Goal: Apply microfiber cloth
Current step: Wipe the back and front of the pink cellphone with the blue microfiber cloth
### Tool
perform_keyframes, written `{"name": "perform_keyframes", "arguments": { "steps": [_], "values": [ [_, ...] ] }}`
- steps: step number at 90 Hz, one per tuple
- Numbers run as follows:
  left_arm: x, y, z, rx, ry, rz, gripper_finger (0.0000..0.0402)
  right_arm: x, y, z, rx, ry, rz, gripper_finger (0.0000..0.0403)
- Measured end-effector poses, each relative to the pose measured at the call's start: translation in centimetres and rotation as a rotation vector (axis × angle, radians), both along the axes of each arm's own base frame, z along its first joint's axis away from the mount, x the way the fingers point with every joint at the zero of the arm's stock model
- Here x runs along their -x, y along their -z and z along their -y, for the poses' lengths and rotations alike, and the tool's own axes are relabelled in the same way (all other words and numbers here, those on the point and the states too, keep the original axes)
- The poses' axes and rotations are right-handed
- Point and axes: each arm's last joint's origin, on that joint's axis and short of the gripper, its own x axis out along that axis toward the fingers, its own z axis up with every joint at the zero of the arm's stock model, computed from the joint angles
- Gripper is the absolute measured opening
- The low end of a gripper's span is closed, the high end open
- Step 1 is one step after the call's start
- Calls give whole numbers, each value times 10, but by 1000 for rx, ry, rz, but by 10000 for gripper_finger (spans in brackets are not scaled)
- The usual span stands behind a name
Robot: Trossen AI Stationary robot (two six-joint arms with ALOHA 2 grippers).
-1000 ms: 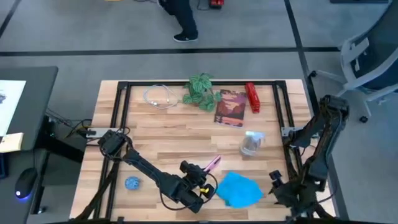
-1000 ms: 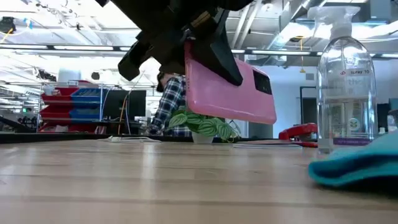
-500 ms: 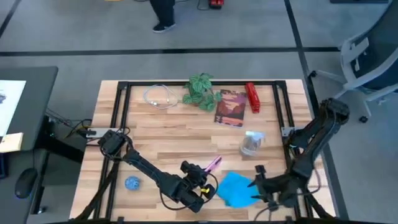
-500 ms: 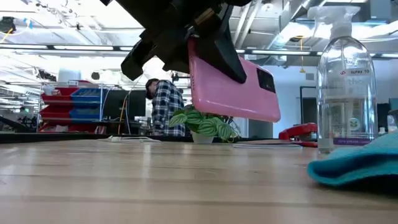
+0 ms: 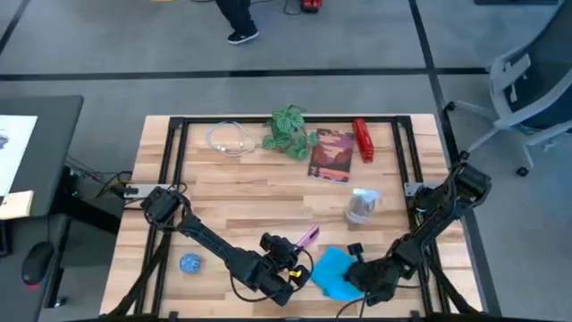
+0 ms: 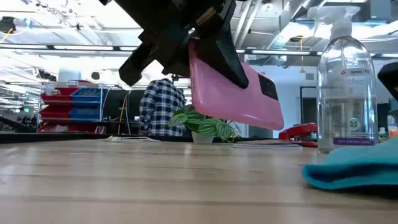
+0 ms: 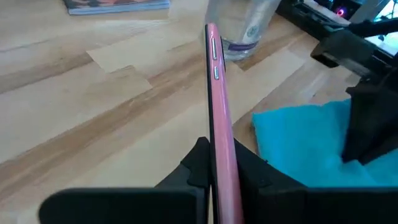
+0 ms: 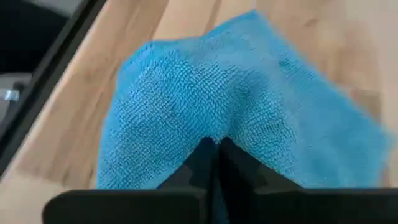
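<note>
The microfiber cloth (image 5: 332, 271) lies crumpled on the table (image 5: 232, 192), on the near side of the clear pump bottle (image 5: 361, 206) and just beside the pink phone (image 5: 307, 236).

My right gripper (image 5: 359, 273) is down on the cloth's edge farthest from the phone. In the right wrist view its fingers (image 8: 211, 163) are closed together with a raised fold of cloth (image 8: 249, 118) pinched between them.

My left gripper (image 5: 288, 259) is clamped on the lower end of the phone (image 7: 217, 118), holding it on edge and tilted above the table, between the cloth and the small blue ball (image 5: 189, 263).

Handling, as I judge it: the cloth is light, soft and limp. It will drape and slide on wood, so I take it by a bunched fold, not a flat edge. The looped pile should give good friction.

Writing: the bottle label (image 6: 348, 115) carries print, but too small to read. The cloth is unmarked.
</note>
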Motion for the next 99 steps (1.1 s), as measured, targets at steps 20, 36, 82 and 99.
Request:
{"name": "perform_keyframes", "arguments": {
  "steps": [20, 36, 82, 99],
  "values": [
    [-9, -9, 6, -8, 62, 74, 11, 8, -45, 8, 3, 257, 308, 0],
    [-14, -14, 9, -18, 94, 119, 11, 12, -69, 18, 73, 371, 457, 0],
    [-24, -32, 16, -66, 166, 249, 11, -27, -57, -2, 262, 309, 633, 0],
    [-25, -32, 16, -68, 175, 246, 11, -31, -59, -2, 239, 236, 639, 0]
  ]
}}
